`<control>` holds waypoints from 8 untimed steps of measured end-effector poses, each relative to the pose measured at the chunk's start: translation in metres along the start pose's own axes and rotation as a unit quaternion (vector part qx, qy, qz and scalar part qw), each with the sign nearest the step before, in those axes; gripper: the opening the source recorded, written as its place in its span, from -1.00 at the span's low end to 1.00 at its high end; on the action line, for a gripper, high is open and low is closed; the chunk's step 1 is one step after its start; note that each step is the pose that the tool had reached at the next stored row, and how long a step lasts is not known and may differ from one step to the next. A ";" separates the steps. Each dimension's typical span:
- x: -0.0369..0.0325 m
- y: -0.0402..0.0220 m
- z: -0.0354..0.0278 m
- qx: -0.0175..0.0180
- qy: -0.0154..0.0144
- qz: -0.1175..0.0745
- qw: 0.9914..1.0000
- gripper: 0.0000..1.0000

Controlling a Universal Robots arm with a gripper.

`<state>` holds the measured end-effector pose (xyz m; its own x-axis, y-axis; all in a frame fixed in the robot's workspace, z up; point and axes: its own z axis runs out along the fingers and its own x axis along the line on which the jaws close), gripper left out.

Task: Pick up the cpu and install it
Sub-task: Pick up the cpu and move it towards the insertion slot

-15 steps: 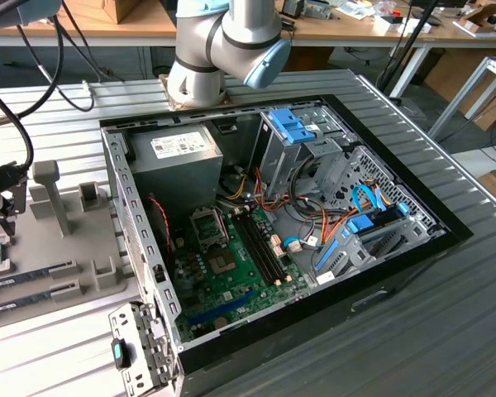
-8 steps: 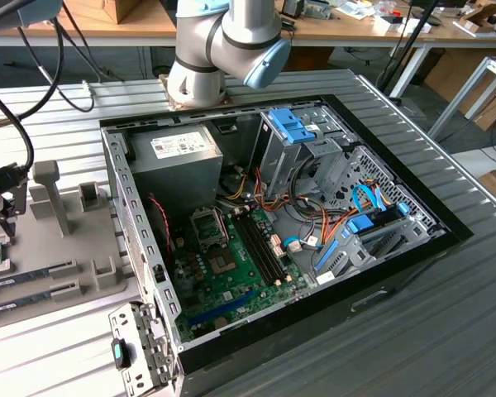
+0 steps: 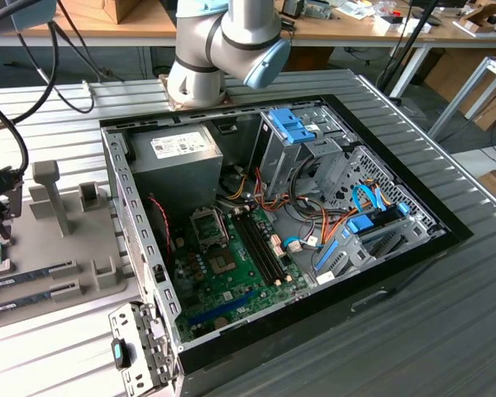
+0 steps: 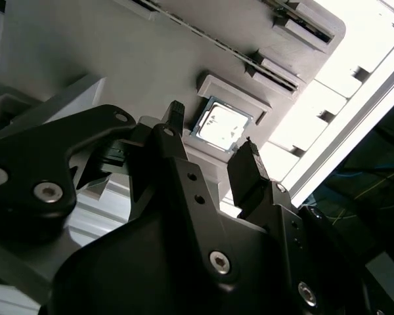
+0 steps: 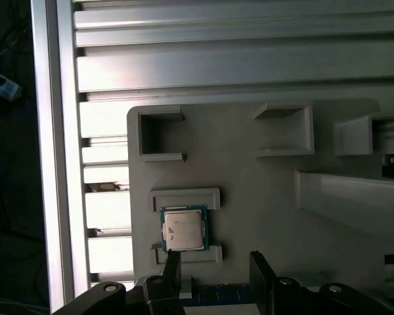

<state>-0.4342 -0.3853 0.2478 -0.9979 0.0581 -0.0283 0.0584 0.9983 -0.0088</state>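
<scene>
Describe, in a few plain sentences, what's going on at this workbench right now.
A robot arm's gripper hangs open close to the cpu, which lies flat in its slot on a grey holder tray. The gripper holds nothing, so the chip has not been picked up yet. In the exterior view, an open computer case with its motherboard exposed sits to the exterior view's right of the tray.

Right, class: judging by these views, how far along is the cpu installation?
Done: nothing yet. The cpu lies in its grey holder tray. In hand: the open end effector hangs over it, empty. Left: grasping the cpu and seating it in the computer case.
</scene>
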 end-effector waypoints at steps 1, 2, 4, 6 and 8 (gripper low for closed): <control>0.0010 -0.0001 0.0003 0.000 0.000 0.000 1.000 0.08; 0.0018 -0.0002 0.0009 0.000 0.000 0.000 1.000 0.08; 0.0019 -0.0002 0.0023 0.000 0.000 0.000 1.000 0.08; 0.0020 -0.0001 0.0036 0.000 0.000 0.000 1.000 0.08; 0.0021 -0.0001 0.0047 0.000 0.000 0.000 1.000 0.08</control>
<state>-0.4361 -0.3853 0.2431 -0.9979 0.0578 -0.0281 0.0581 0.9983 -0.0089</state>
